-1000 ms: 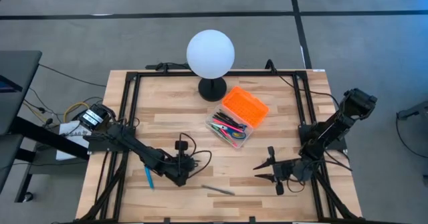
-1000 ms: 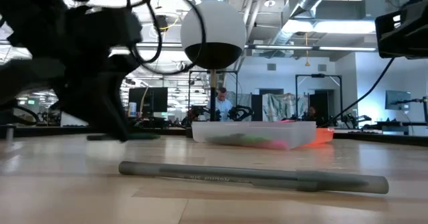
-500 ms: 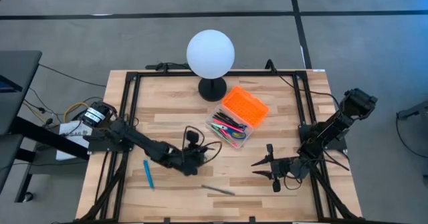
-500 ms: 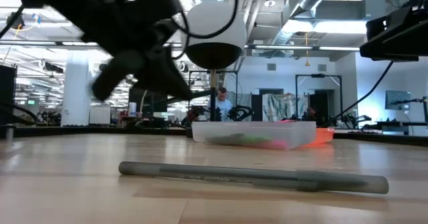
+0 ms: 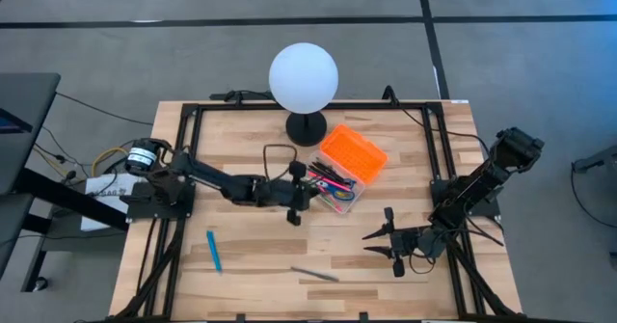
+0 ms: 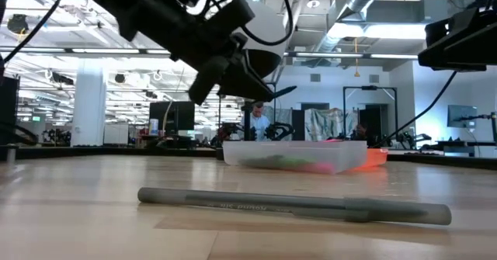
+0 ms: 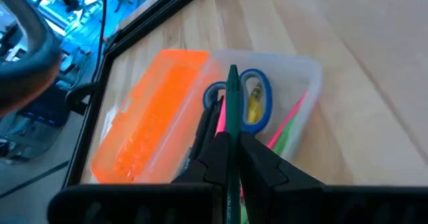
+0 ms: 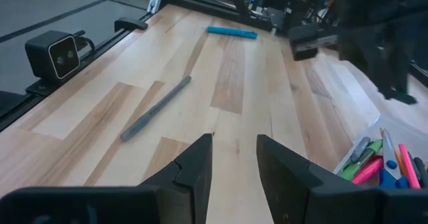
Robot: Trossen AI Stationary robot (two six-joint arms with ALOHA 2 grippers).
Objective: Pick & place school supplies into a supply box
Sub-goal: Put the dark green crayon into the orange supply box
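I see my left gripper (image 5: 301, 190) fingers pinching a green pen (image 7: 232, 110) at the supply box (image 5: 339, 172) edge; right gripper (image 5: 384, 245) fingers parted, empty, over bare counter (image 5: 241, 149)

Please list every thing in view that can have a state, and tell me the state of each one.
Left gripper: shut on green pen, above the box.
Right gripper: open, empty, low over the table.
Supply box: open, holds supplies.
Orange lid: flipped back.
Grey pen: lying on table.
Blue pen: lying on table.
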